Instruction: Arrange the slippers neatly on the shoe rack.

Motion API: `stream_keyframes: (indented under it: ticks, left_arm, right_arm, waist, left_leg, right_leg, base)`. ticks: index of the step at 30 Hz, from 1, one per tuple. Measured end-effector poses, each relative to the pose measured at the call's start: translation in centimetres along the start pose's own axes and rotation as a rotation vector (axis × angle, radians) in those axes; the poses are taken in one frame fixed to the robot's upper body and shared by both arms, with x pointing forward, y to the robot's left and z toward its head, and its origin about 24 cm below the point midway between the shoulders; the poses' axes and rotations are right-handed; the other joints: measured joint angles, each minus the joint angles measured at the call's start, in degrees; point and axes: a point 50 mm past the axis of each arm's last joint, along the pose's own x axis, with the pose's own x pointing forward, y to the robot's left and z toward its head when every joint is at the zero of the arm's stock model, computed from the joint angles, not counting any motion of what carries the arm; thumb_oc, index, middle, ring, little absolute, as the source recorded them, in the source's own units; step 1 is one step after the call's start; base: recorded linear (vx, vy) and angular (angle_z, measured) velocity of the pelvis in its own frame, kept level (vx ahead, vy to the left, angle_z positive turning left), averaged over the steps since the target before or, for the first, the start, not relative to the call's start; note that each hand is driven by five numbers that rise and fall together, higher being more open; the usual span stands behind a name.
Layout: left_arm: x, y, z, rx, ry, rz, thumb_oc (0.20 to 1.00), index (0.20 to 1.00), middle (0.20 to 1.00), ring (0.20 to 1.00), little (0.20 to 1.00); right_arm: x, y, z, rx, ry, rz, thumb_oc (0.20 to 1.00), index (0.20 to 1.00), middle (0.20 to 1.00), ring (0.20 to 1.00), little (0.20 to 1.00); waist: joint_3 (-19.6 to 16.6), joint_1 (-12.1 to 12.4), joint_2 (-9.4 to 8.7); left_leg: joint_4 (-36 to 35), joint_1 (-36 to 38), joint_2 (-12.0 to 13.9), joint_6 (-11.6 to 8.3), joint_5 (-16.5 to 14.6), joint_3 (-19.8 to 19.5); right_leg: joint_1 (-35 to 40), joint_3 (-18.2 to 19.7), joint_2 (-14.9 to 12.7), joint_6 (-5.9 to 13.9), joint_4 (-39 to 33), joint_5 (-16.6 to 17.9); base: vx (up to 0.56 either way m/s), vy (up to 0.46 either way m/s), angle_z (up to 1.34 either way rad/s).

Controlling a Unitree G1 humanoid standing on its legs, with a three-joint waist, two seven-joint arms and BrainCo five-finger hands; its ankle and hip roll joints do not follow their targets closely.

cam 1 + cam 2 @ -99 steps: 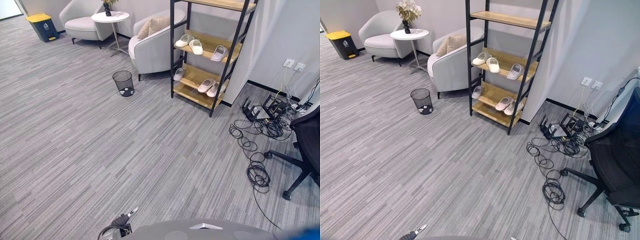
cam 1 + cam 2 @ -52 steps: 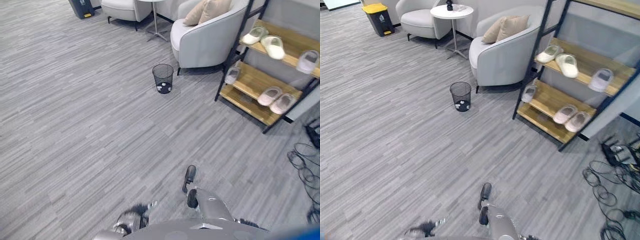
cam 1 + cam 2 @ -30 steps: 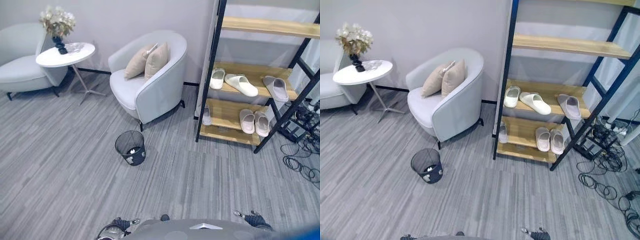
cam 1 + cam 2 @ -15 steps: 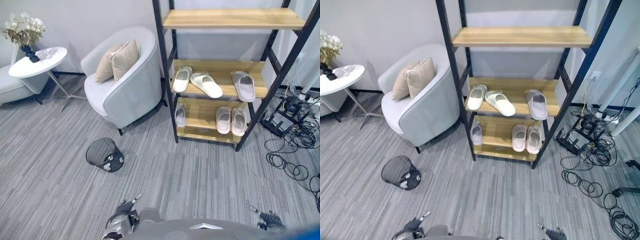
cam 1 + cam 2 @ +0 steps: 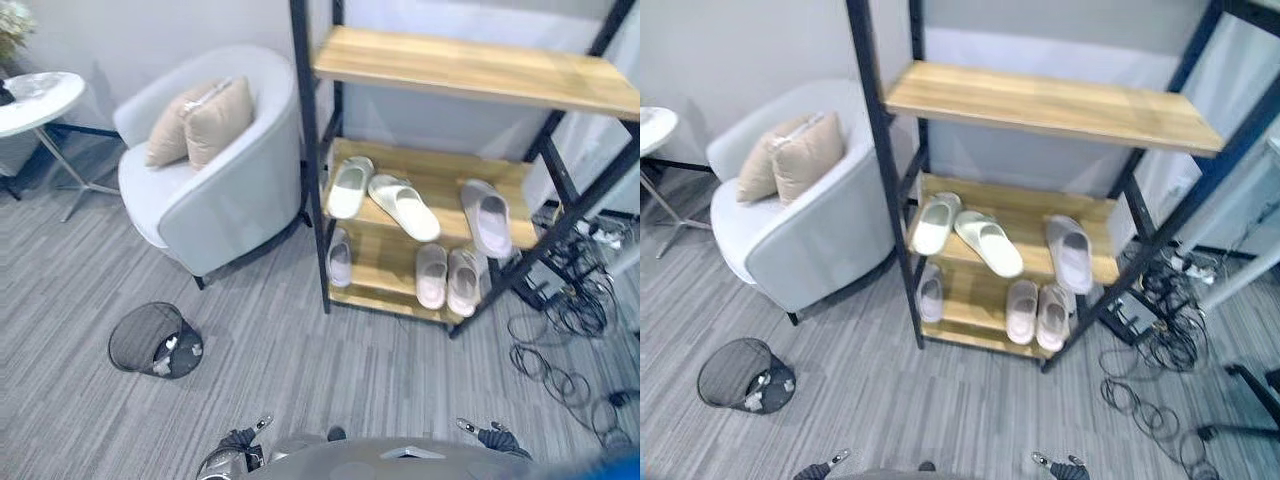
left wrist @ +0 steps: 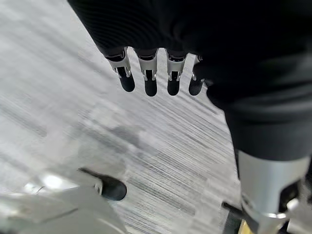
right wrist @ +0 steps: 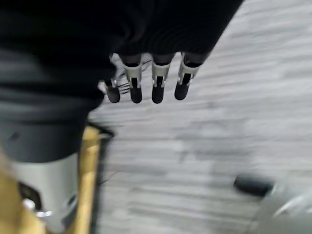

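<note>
The black-framed shoe rack (image 5: 310, 170) with wooden shelves stands ahead against the wall. On its middle shelf lie a white slipper (image 5: 348, 187), a second white one (image 5: 404, 206) turned at an angle, and a grey slipper (image 5: 486, 216) apart at the right. The lower shelf holds one pale slipper (image 5: 339, 257) at the left and a pink pair (image 5: 447, 278) side by side. My left hand (image 6: 147, 80) and right hand (image 7: 157, 87) hang low over the carpet with straight fingers, holding nothing. Both show at the bottom edge of the left eye view, far from the rack.
A grey armchair (image 5: 215, 190) with two beige pillows stands just left of the rack. A black wire wastebasket (image 5: 150, 340) sits on the carpet in front of it. A white side table (image 5: 30, 100) is at far left. Loose cables (image 5: 560, 340) lie right of the rack.
The camera has moved closer to the rack, which now looks larger. Both hands stay low at the bottom edge, and the slippers lie as before.
</note>
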Motion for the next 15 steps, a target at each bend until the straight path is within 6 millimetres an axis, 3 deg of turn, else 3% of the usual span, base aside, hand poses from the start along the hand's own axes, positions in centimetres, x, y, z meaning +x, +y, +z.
stream_keyframes:
  ticks: [2,3,5,6,7,8,11,15]
  left_arm:
    - [0.1,-0.2,2.0,0.097,-0.064,-0.007,1.0,1.0,1.0,1.0,1.0]
    - [0.2,0.2,2.2,0.154,-0.073,0.001,1.0,1.0,1.0,1.0,1.0]
    - [0.2,0.4,1.5,0.218,-0.044,0.012,1.0,1.0,1.0,1.0,1.0]
    - [0.2,0.3,1.1,0.221,-0.024,0.011,1.0,1.0,1.0,1.0,1.0]
    - [0.1,0.0,0.2,0.205,0.0,0.002,1.0,1.0,1.0,1.0,1.0]
    - [0.0,-0.4,0.1,0.193,-0.002,-0.007,1.0,1.0,1.0,1.0,1.0]
    - [-0.1,0.2,-1.2,0.186,0.021,0.016,1.0,1.0,1.0,1.0,1.0]
    - [-0.3,-0.2,-1.8,0.176,0.013,0.002,1.0,1.0,1.0,1.0,1.0]
  right_arm:
    - [-0.1,0.1,-0.1,0.003,0.001,0.002,1.0,1.0,1.0,1.0,1.0]
    - [-0.1,0.0,-0.5,0.002,0.011,0.001,1.0,1.0,1.0,1.0,1.0]
    - [-0.1,-0.2,-0.4,-0.02,0.004,-0.003,1.0,1.0,1.0,1.0,1.0]
    - [0.0,-0.2,-0.2,-0.025,-0.001,-0.004,1.0,1.0,1.0,1.0,1.0]
    - [0.0,-0.4,-0.4,-0.034,0.003,-0.008,1.0,1.0,1.0,1.0,1.0]
    - [-0.2,-0.6,-1.3,-0.042,0.026,-0.01,1.0,1.0,1.0,1.0,1.0]
    - [-0.5,-0.6,-2.6,-0.049,0.06,-0.011,1.0,1.0,1.0,1.0,1.0]
    - [-0.3,-1.6,-1.6,-0.05,0.027,-0.041,1.0,1.0,1.0,1.0,1.0]
  waist:
    - [-0.3,-0.8,0.5]
    - [-0.5,-0.8,0.32]
    - [-0.9,-2.0,0.59]
    - [-0.7,-2.5,0.96]
    - [-0.4,-3.4,1.1]
    - [-0.2,-3.8,1.04]
    - [-0.8,-3.7,-0.1]
    - [-1.4,-3.1,1.09]
  left_leg:
    - [0.9,0.1,-0.5,-0.67,-1.4,-1.8]
    - [0.5,0.9,-0.8,-0.57,-1.3,-1.7]
    - [0.4,0.8,-1.0,-1.75,-2.1,-1.6]
    - [0.4,0.8,-1.0,-1.78,-2.1,-1.7]
    - [0.4,1.1,-1.0,-1.32,-1.8,-1.6]
    - [0.3,1.8,-0.9,-2.2,-2.5,-1.9]
    - [0.5,3.5,-0.8,-3.74,-3.9,-3.0]
    - [2.7,4.3,5.7,-7.24,-5.5,-3.4]
  right_leg:
    - [-4.8,3.6,-3.1,3.25,7.2,-0.8]
    - [-6.2,4.5,-4.1,3.63,7.9,-0.7]
    - [-7.6,6.6,-6.0,5.0,-1.8,1.7]
    - [-8.1,7.1,-6.5,5.28,-4.7,3.6]
    - [-8.9,7.3,-7.2,5.58,-7.9,7.6]
    - [-9.3,7.3,-7.0,5.2,-7.6,8.7]
    - [-7.4,8.9,-3.1,3.48,-7.0,8.1]
    - [-2.2,6.7,3.6,-1.47,-13.5,9.8]
  base:
    - [0.06,-0.005,0.22]
    - [0.06,-0.114,0.11]
    - [0.06,-0.105,-0.14]
    - [0.09,-0.115,0.01]
    - [0.17,-0.164,0.17]
    - [0.21,-0.236,0.18]
    - [0.14,-0.261,0.14]
    - [0.08,-0.281,-0.03]
